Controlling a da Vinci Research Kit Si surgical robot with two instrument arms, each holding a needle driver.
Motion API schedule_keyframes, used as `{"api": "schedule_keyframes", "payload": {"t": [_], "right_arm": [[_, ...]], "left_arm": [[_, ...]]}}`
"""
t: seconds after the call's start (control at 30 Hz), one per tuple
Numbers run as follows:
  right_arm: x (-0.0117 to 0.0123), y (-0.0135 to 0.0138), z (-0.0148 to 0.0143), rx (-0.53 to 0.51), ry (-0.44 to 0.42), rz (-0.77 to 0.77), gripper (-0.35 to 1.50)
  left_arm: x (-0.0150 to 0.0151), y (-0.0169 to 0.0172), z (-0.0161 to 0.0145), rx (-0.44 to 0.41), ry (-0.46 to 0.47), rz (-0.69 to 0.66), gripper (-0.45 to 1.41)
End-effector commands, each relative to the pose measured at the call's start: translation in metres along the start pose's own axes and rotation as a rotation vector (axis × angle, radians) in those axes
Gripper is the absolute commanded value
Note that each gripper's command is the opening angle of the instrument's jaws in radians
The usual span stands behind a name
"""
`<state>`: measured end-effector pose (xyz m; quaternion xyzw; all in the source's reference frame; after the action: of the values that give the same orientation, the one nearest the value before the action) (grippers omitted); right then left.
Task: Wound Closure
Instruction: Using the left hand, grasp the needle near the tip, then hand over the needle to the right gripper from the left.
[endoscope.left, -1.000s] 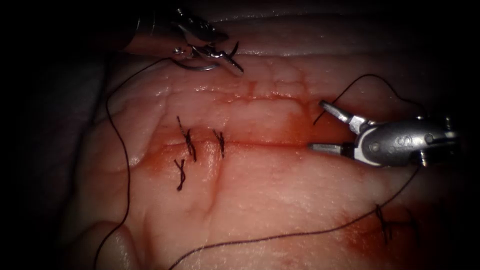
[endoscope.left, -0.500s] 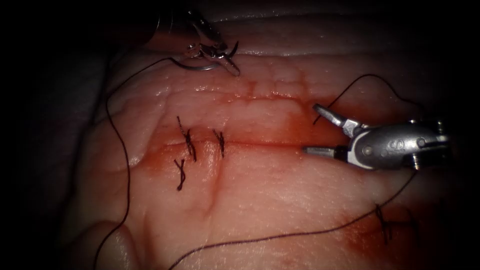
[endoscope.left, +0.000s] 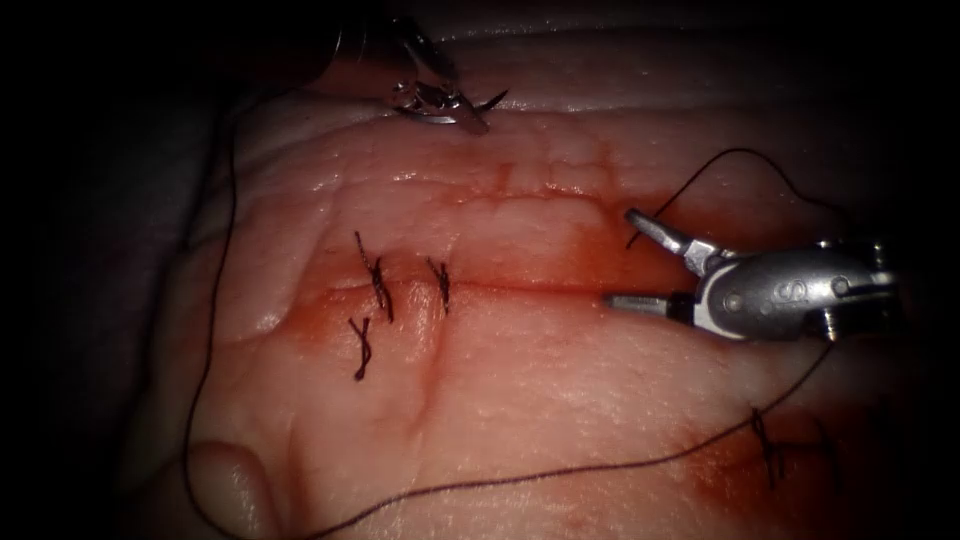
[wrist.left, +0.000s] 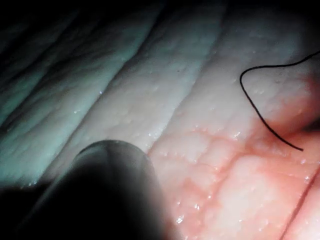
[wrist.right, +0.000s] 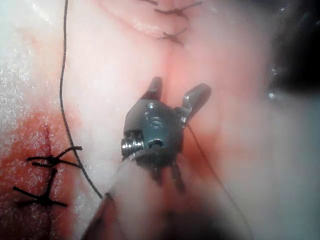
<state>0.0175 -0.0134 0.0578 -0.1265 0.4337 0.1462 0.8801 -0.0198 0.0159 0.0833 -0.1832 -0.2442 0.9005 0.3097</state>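
Endoscope view: the left claw (endoscope.left: 450, 100) at 12 o'clock pinches the curved needle (endoscope.left: 470, 108) near mid-curve, clear of the tissue (endoscope.left: 540, 400). Thread (endoscope.left: 205, 330) trails down toward 7 o'clock. The right claw (endoscope.left: 625, 260) at 3 o'clock is spread wide and empty, astride the cut's (endoscope.left: 540, 288) right end, open tissue around it.

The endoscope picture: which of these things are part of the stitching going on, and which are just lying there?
In use:
- left arm's silver tool, shut on the curved steel needle, held clear of the tissue
- long dark thread trailing from it
- right arm's silver tool, open, holding nothing
- pale pork tissue with its cut

Lying about:
- finished dark knots
- red fluid
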Motion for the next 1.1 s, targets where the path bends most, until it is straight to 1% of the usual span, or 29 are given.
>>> {"api": "schedule_keyframes", "payload": {"t": [0.03, 0.1, 0.13, 0.2, 0.23, 0.27, 0.3, 0.33, 0.4, 0.43, 0.47, 0.5, 0.53, 0.6, 0.63, 0.67, 0.7, 0.73, 0.77, 0.8, 0.83, 0.87, 0.9, 0.93, 0.97, 1.03, 1.07, 1.1], "right_arm": [[0.0000, -0.0005, 0.0007, 0.002, 0.002, 0.000, 1.24], [-0.0001, -0.0005, 0.0007, 0.002, 0.002, 0.000, 1.24], [-0.0001, -0.0005, 0.0007, 0.002, 0.002, 0.000, 1.24], [-0.0001, -0.0005, 0.0007, 0.002, 0.002, 0.000, 1.24], [-0.0001, -0.0005, 0.0007, 0.002, 0.002, 0.000, 1.24], [-0.0001, -0.0005, 0.0007, 0.002, 0.002, 0.000, 1.24], [-0.0002, -0.0003, 0.0006, 0.003, 0.001, 0.000, 1.21], [-0.0002, -0.0003, 0.0006, 0.003, 0.001, 0.000, 1.21], [-0.0006, 0.0001, 0.0003, 0.008, -0.008, 0.018, 1.14], [-0.0007, 0.0003, 0.0002, 0.004, -0.015, 0.025, 1.14], [-0.0007, 0.0003, 0.0002, 0.004, -0.015, 0.025, 1.14], [-0.0009, 0.0009, -0.0001, -0.001, -0.031, 0.060, 1.14], [-0.0009, 0.0009, -0.0001, -0.001, -0.031, 0.060, 1.14], [-0.0011, 0.0015, -0.0005, 0.002, -0.036, 0.081, 1.14], [-0.0011, 0.0018, -0.0007, 0.004, -0.037, 0.093, 1.11], [-0.0013, 0.0023, -0.0012, 0.011, -0.039, 0.113, 1.09], [-0.0015, 0.0029, -0.0018, 0.017, -0.043, 0.162, 1.06], [-0.0015, 0.0032, -0.0019, 0.020, -0.045, 0.181, 1.06], [-0.0016, 0.0037, -0.0022, 0.030, -0.044, 0.236, 1.06], [-0.0017, 0.0038, -0.0023, 0.038, -0.039, 0.261, 1.06], [-0.0017, 0.0038, -0.0023, 0.038, -0.039, 0.261, 1.06], [-0.0017, 0.0039, -0.0024, 0.050, -0.032, 0.290, 1.06], [-0.0018, 0.0040, -0.0026, 0.080, -0.022, 0.371, 1.03], [-0.0018, 0.0040, -0.0027, 0.090, -0.017, 0.400, 0.99], [-0.0019, 0.0039, -0.0028, 0.100, -0.016, 0.422, 0.87], [-0.0023, 0.0041, -0.0032, 0.138, -0.007, 0.531, 0.66], [-0.0024, 0.0042, -0.0032, 0.171, 0.005, 0.606, 0.67], [-0.0025, 0.0042, -0.0032, 0.192, 0.009, 0.645, 0.67]], "left_arm": [[0.0003, -0.0002, 0.0002, -0.004, 0.003, 0.036, -0.45], [0.0001, 0.0000, -0.0003, 0.005, 0.022, 0.058, -0.45], [-0.0001, 0.0004, -0.0011, 0.018, 0.042, 0.089, -0.45], [-0.0001, 0.0007, -0.0015, 0.023, 0.044, 0.104, -0.45], [0.0002, 0.0019, -0.0030, 0.037, 0.064, 0.149, -0.45], [0.0002, 0.0019, -0.0030, 0.037, 0.064, 0.149, -0.45], [0.0010, 0.0035, -0.0047, 0.045, 0.121, 0.218, -0.45], [0.0010, 0.0035, -0.0047, 0.045, 0.121, 0.218, -0.45], [0.0020, 0.0066, -0.0066, 0.067, 0.178, 0.338, -0.45], [0.0021, 0.0075, -0.0070, 0.069, 0.192, 0.377, -0.45], [0.0021, 0.0075, -0.0070, 0.069, 0.192, 0.377, -0.45], [0.0024, 0.0107, -0.0078, 0.061, 0.243, 0.467, -0.45], [0.0024, 0.0107, -0.0078, 0.061, 0.243, 0.467, -0.45], [0.0024, 0.0129, -0.0082, 0.038, 0.262, 0.519, -0.45], [0.0024, 0.0138, -0.0085, 0.029, 0.271, 0.539, -0.45], [0.0024, 0.0157, -0.0091, 0.031, 0.297, 0.561, -0.45], [0.0023, 0.0173, -0.0097, 0.027, 0.322, 0.611, -0.45], [0.0022, 0.0180, -0.0099, 0.018, 0.340, 0.631, -0.45], [0.0020, 0.0191, -0.0102, 0.004, 0.383, 0.687, -0.45], [0.0019, 0.0197, -0.0104, 0.001, 0.412, 0.729, -0.45], [0.0019, 0.0197, -0.0104, 0.001, 0.412, 0.729, -0.45], [0.0017, 0.0202, -0.0105, 0.003, 0.430, 0.765, -0.45], [0.0013, 0.0212, -0.0108, 0.005, 0.461, 0.843, -0.45], [0.0010, 0.0216, -0.0109, 0.003, 0.474, 0.871, -0.45], [0.0007, 0.0221, -0.0111, -0.003, 0.496, 0.896, -0.45], [-0.0003, 0.0231, -0.0117, -0.004, 0.542, 0.972, -0.45], [-0.0010, 0.0238, -0.0122, 0.001, 0.570, 1.025, -0.45], [-0.0012, 0.0240, -0.0124, 0.008, 0.584, 1.046, -0.45]]}}
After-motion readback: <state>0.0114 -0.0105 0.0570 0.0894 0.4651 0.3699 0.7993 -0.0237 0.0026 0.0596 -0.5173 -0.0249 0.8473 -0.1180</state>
